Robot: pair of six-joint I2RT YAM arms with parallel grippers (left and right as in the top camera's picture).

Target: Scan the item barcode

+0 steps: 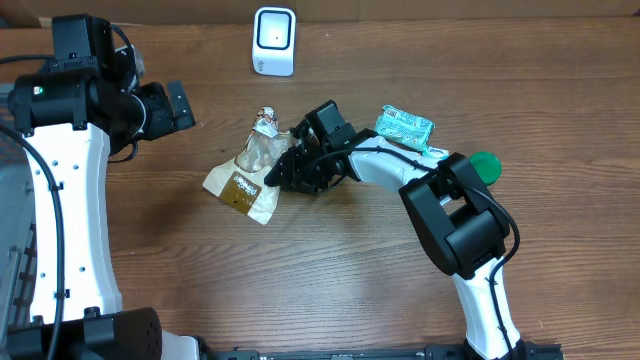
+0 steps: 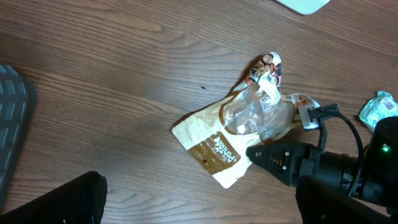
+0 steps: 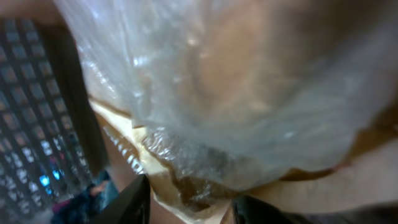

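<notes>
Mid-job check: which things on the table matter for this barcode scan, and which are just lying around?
For the job:
- snack bag, with the right arm's tool at it
- white scanner, at the far edge

Lying about:
- teal packet, not being handled
- green round thing, partly behind the right arm

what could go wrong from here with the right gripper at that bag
1. The right gripper sits at the crinkly clear-plastic side of the tan paper-and-plastic bag. Such thin film may slip out or tear when lifted.
2. The bag looks limp and crumpled, so it could sag and fold away from the white box-shaped scanner.
3. No barcode shows clearly on the bag in any view, so the wrong face may get presented.
</notes>
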